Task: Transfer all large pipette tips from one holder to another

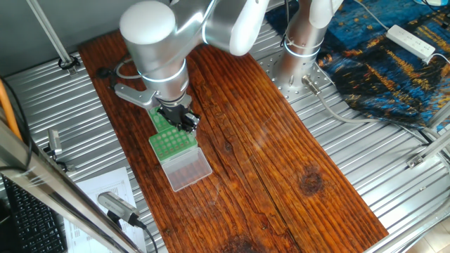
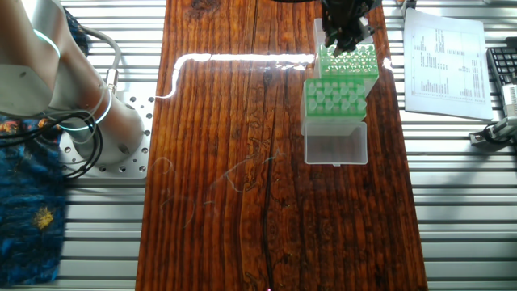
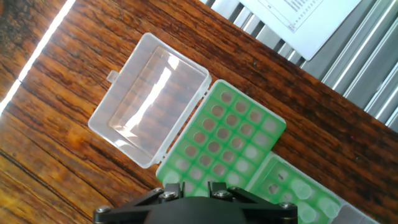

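The gripper (image 1: 184,118) hung low over the far rack (image 2: 349,59); its jaws were narrow, but whether they were holding a tip could not be told, since the hand view showed only its base. The tips (image 2: 338,97) sat in the near rack (image 3: 221,140), beside the open lid (image 3: 149,106). This seemed a pick-or-place step, and the next move would call for straight vertical travel over one hole. The board (image 1: 281,169) lay open on the arm's side; its edge ran close beyond the racks.

free: wooden board (image 2: 242,202) beyond open lid (image 2: 336,147) | obstacles: green racks (image 2: 342,85), arm above them
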Robot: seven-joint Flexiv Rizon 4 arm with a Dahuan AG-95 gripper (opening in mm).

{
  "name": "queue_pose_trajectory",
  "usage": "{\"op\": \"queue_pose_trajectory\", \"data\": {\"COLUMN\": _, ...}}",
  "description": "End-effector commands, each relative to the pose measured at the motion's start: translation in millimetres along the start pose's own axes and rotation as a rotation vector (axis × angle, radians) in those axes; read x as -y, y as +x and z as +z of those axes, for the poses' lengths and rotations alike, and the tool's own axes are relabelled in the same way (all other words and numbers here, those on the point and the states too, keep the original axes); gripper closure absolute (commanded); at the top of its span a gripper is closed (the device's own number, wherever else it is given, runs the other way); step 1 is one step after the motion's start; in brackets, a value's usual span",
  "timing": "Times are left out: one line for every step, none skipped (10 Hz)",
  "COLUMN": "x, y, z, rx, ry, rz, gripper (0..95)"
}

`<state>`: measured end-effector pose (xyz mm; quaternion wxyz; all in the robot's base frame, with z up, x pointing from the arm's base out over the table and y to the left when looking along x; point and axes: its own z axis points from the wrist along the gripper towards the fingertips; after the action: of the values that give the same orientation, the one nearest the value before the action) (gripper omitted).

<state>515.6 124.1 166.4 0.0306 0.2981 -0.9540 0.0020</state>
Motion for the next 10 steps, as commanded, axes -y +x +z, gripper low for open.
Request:
{"op": "queue_pose_trajectory", "data": {"x": 0.8, "y": 2.7, "z": 0.3, "rx": 0.002, "ry": 0.001, "rz": -0.007, "gripper": 76.0}}
{"op": "queue_pose_trajectory", "data": {"x": 1.9, "y": 3.7, "z": 1.1, "rx": 0.003, "ry": 0.0, "rz": -0.01, "gripper": 76.0}}
{"op": "queue_pose_trajectory", "data": {"x": 2.0, "y": 4.0, "z": 1.9, "rx": 0.003, "ry": 0.0, "rz": -0.011, "gripper": 76.0}}
{"op": "queue_pose_trajectory", "data": {"x": 2.1, "y": 4.3, "z": 2.6, "rx": 0.004, "ry": 0.001, "rz": -0.012, "gripper": 76.0}}
{"op": "queue_pose_trajectory", "data": {"x": 1.9, "y": 5.2, "z": 4.0, "rx": 0.006, "ry": 0.002, "rz": -0.012, "gripper": 76.0}}
{"op": "queue_pose_trajectory", "data": {"x": 1.5, "y": 6.0, "z": 4.7, "rx": 0.007, "ry": 0.003, "rz": -0.013, "gripper": 76.0}}
{"op": "queue_pose_trajectory", "data": {"x": 0.8, "y": 7.4, "z": 5.7, "rx": 0.007, "ry": 0.003, "rz": -0.013, "gripper": 76.0}}
{"op": "queue_pose_trajectory", "data": {"x": 0.3, "y": 8.3, "z": 6.5, "rx": 0.008, "ry": 0.004, "rz": -0.014, "gripper": 76.0}}
{"op": "queue_pose_trajectory", "data": {"x": 0.2, "y": 9.3, "z": 8.4, "rx": 0.01, "ry": 0.006, "rz": -0.016, "gripper": 76.0}}
{"op": "queue_pose_trajectory", "data": {"x": 0.8, "y": 10.3, "z": 10.2, "rx": 0.012, "ry": 0.006, "rz": -0.023, "gripper": 76.0}}
